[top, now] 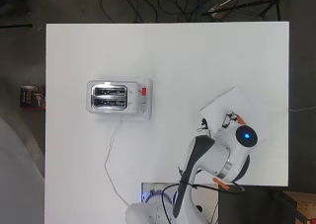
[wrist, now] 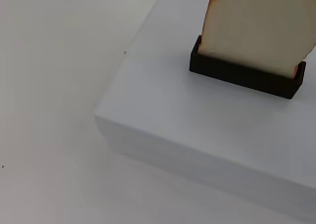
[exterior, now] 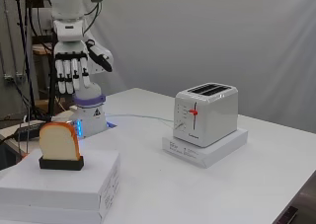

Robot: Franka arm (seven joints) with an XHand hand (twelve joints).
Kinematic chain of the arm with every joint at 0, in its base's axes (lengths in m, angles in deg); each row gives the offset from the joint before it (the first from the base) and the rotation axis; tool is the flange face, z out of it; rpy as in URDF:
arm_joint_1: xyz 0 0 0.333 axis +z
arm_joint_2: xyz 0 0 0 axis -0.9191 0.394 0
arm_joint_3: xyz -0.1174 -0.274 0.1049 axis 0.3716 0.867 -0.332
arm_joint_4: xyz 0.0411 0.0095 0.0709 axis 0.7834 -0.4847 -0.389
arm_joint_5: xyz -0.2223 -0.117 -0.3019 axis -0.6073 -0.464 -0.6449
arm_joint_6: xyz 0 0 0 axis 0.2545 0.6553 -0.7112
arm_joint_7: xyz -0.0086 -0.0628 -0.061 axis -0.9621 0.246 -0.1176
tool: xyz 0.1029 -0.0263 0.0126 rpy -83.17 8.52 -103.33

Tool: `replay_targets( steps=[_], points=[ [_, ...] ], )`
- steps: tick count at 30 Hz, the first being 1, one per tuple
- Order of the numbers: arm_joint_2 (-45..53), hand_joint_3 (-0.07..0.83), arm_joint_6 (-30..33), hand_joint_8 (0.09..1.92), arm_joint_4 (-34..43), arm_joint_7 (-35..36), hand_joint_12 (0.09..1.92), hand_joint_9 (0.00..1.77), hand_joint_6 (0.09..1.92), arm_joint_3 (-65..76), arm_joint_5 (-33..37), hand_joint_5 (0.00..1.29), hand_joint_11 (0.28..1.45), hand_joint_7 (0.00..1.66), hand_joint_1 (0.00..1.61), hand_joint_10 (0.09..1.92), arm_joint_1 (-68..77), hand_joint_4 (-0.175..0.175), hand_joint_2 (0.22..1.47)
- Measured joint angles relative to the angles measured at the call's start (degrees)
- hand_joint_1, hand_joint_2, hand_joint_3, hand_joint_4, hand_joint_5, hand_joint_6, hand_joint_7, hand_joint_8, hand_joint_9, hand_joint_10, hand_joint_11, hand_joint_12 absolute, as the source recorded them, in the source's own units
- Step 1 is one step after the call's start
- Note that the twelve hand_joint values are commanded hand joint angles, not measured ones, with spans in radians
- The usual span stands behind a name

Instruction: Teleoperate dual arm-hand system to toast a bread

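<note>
Black and white, the robot hand (exterior: 74, 68) hung above the tan slice of bread (exterior: 59, 142), fingers straight and holding nothing. That slice stood upright in a small black holder (exterior: 61, 163) on a flat white box (exterior: 74, 184), well apart from the shiny white toaster (exterior: 206, 113). Picking up came first; next the hand probably needed to drop and pinch the slice.

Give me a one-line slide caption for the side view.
Open hand hangs above bread slice upright in its black holder; toaster waits.
</note>
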Motion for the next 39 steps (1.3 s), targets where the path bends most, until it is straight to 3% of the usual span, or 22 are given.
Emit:
replay_targets(
  steps=[6,13,16,20,23,28,33,37,38,39],
  points=[
    [14.9,-0.001,0.9,0.09,8.4,2.8,0.09,0.82,0.09,3.2,3.0,0.41,0.66,0.54,0.00,0.09,-1.1,0.032,0.98],
    [31.8,-0.004,1.6,0.09,18.2,10.3,0.09,0.81,0.09,3.6,9.6,0.43,0.63,0.55,0.01,0.09,-5.2,0.031,0.97],
    [35.7,-0.002,2.6,0.09,19.1,14.7,0.09,0.77,0.09,3.9,11.6,0.42,0.61,0.54,0.02,0.09,-6.8,0.033,0.97],
    [35.8,0.003,4.0,0.09,19.0,17.4,0.09,0.75,0.09,4.3,12.1,0.44,0.58,0.57,0.05,0.09,-7.6,0.027,0.98],
    [32.4,0.007,5.0,0.09,14.9,19.3,0.09,0.71,0.09,4.4,11.5,0.46,0.55,0.57,0.10,0.09,-8.2,0.015,1.00],
    [29.5,0.008,5.0,0.09,10.0,22.8,0.09,0.67,0.09,6.1,11.6,0.39,0.54,0.52,0.13,0.09,-9.2,-0.011,1.02],
    [30.5,0.005,4.6,0.09,10.2,23.0,0.09,0.66,0.09,7.9,12.5,0.35,0.57,0.49,0.14,0.09,-10.0,0.005,1.02],
    [31.2,-0.004,6.0,0.09,9.2,24.1,0.09,0.79,0.09,9.5,14.2,0.41,0.57,0.65,0.28,0.09,-11.0,0.009,1.03],
    [31.5,-0.002,6.5,0.09,8.9,24.5,0.09,0.85,0.09,9.6,14.8,0.49,0.57,0.73,0.37,0.09,-11.2,0.021,1.05],
    [31.7,-0.001,6.8,0.28,8.9,25.5,0.09,0.99,0.41,9.7,15.2,0.65,0.65,0.88,0.75,0.23,-11.4,-0.048,1.06]
  ],
)
